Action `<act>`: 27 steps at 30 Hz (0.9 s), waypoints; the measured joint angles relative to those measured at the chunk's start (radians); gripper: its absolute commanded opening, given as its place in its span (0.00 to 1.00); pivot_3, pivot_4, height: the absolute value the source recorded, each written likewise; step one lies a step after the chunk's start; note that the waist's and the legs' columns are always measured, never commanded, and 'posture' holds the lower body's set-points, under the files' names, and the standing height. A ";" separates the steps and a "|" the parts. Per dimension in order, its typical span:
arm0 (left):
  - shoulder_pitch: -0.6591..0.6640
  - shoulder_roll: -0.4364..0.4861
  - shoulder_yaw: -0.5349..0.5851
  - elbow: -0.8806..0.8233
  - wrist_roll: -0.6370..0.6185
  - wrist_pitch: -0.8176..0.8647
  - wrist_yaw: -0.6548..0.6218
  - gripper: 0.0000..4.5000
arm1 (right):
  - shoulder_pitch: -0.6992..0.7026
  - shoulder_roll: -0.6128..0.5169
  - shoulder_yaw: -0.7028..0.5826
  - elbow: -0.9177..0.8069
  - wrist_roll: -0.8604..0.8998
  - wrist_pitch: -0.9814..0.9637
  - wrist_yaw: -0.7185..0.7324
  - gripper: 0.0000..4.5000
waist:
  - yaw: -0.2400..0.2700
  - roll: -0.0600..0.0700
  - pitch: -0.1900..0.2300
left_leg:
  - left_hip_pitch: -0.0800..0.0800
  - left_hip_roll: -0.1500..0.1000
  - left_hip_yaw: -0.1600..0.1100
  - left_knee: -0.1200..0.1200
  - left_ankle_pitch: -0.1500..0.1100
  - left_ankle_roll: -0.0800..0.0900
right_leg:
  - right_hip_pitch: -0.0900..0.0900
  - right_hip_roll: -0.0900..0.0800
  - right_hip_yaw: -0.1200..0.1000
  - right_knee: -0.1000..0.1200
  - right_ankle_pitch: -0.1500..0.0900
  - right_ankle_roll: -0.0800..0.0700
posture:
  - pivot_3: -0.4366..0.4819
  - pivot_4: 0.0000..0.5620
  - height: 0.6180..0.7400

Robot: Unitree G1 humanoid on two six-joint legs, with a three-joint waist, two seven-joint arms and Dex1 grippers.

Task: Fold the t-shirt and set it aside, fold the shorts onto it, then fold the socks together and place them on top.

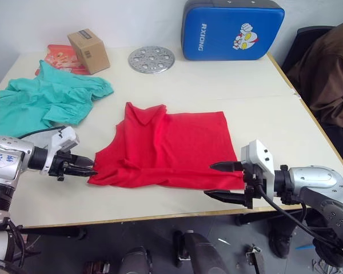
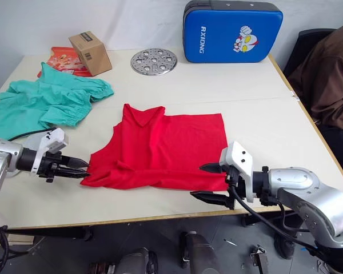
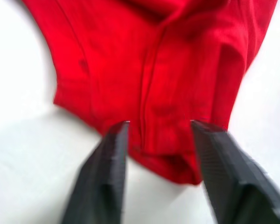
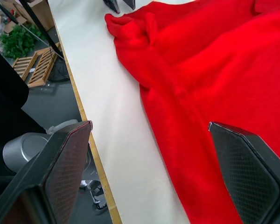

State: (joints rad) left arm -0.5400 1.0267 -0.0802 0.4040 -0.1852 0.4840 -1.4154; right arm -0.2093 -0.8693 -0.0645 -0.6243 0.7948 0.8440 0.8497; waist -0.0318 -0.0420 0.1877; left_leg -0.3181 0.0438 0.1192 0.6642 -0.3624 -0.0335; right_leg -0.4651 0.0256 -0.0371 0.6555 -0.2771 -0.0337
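Note:
The red t-shirt lies partly folded in the middle of the table, rumpled along its near edge. My left gripper is open at the shirt's near left corner; in the left wrist view the hem sits between the fingers. My right gripper is open wide at the near right corner, one finger over the cloth and the other over the bare strip of table in front of it. The teal shorts lie bunched at the far left. The socks are partly hidden behind my left arm.
A cardboard box and a red packet sit at the back left, with a perforated metal disc and a blue pad behind the shirt. A person in brown sits to the right.

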 measured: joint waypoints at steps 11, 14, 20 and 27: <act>0.000 -0.030 -0.007 0.003 0.013 -0.028 0.027 0.28 | 0.000 0.000 0.000 0.000 0.003 0.003 -0.009 0.91 | 0.002 0.000 0.000 | 0.000 0.000 0.000 0.000 0.000 0.001 | 0.000 0.000 0.000 0.000 0.000 0.000 | 0.48 0.27 1.00; 0.000 -0.032 -0.007 0.003 0.013 -0.028 0.026 0.06 | 0.000 0.000 0.000 0.000 0.003 0.005 -0.009 0.91 | 0.000 0.000 0.000 | 0.000 0.000 0.000 0.000 0.000 0.001 | 0.000 0.000 0.000 0.000 0.000 0.000 | 0.48 0.27 1.00; 0.000 -0.031 -0.007 0.003 0.010 -0.024 0.021 0.01 | 0.000 0.000 0.000 0.000 0.009 0.008 -0.010 0.91 | 0.001 0.000 0.000 | 0.000 0.000 0.000 0.000 0.000 0.001 | 0.000 0.000 0.000 0.000 0.000 0.000 | 0.48 0.27 1.00; -0.007 -0.020 0.014 0.003 -0.012 0.011 0.002 0.01 | -0.001 0.000 0.000 0.000 0.015 0.008 -0.010 0.91 | 0.001 0.000 0.000 | 0.000 0.000 0.000 0.000 0.000 0.001 | 0.000 0.000 0.000 0.000 0.000 0.000 | 0.48 0.27 1.00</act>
State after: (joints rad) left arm -0.5474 1.0068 -0.0667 0.4069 -0.1975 0.4953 -1.4132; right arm -0.2101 -0.8693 -0.0645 -0.6245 0.8101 0.8518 0.8395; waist -0.0311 -0.0421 0.1876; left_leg -0.3182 0.0438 0.1192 0.6643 -0.3628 -0.0328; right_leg -0.4649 0.0256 -0.0372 0.6554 -0.2773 -0.0333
